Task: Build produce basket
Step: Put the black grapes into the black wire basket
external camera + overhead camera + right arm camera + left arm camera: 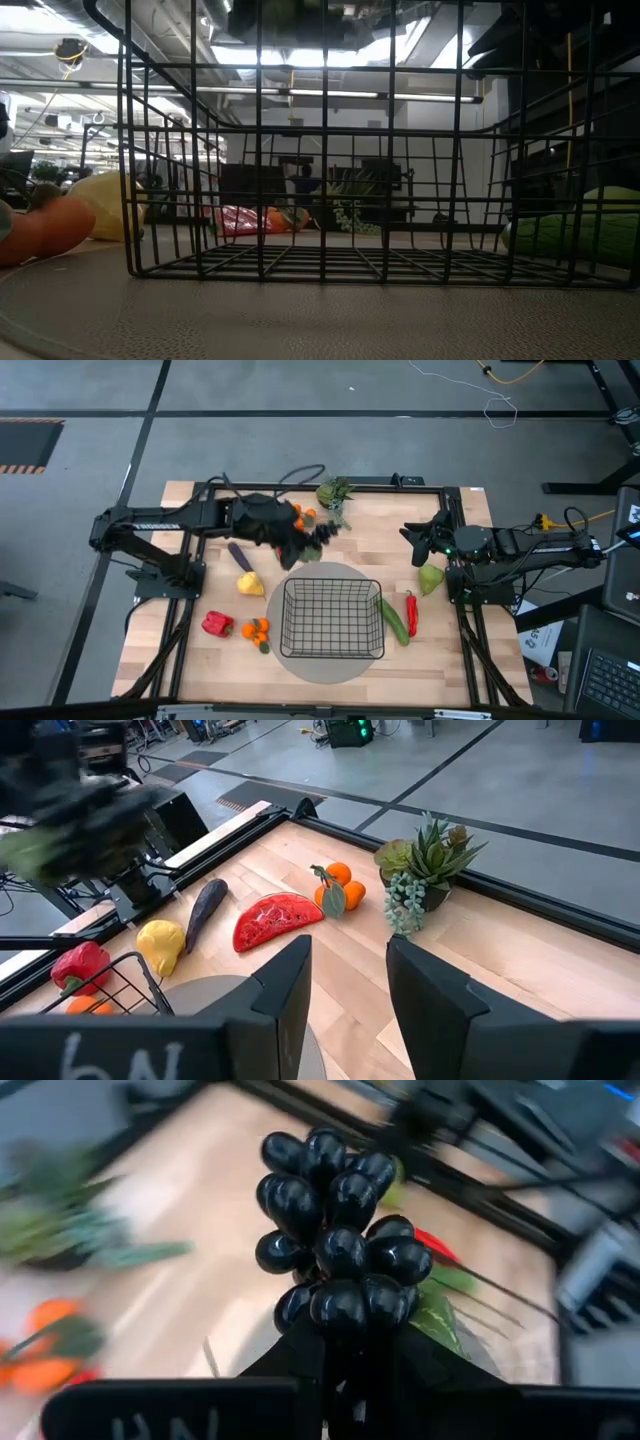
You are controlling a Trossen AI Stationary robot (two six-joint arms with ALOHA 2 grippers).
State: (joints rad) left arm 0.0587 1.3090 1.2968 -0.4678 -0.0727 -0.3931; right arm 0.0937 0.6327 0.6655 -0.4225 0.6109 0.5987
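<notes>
My left gripper (pixel 306 544) is shut on a bunch of dark grapes (pixel 335 1240), just beyond the far left corner of the black wire basket (pixel 332 618). The basket stands on a grey round mat. My right gripper (pixel 350 990) is open and waits over the table's right side, with the green pear (pixel 430 578) beside it. On the table lie the red pepper (pixel 217 623), oranges (pixel 258 630), yellow fruit (pixel 249 584), eggplant (pixel 238 555), cucumber (pixel 393 618) and chili (pixel 411 612). The right wrist view shows the watermelon slice (pixel 278 918) and more oranges (pixel 338 888). My left gripper pinches the grape bunch between its two fingers at the bunch's leafy end (pixel 338 1328). The rest of the bunch sticks out beyond the fingertips. The grapes are lifted clear of the table, with green leaves (pixel 440 1320) beside the hold.
A small potted plant (pixel 335 491) stands at the table's far edge. A black frame (pixel 186 575) runs around the wooden table. The basket's wire walls (pixel 320 150) fill the low view. Bare wood lies between the basket and the plant.
</notes>
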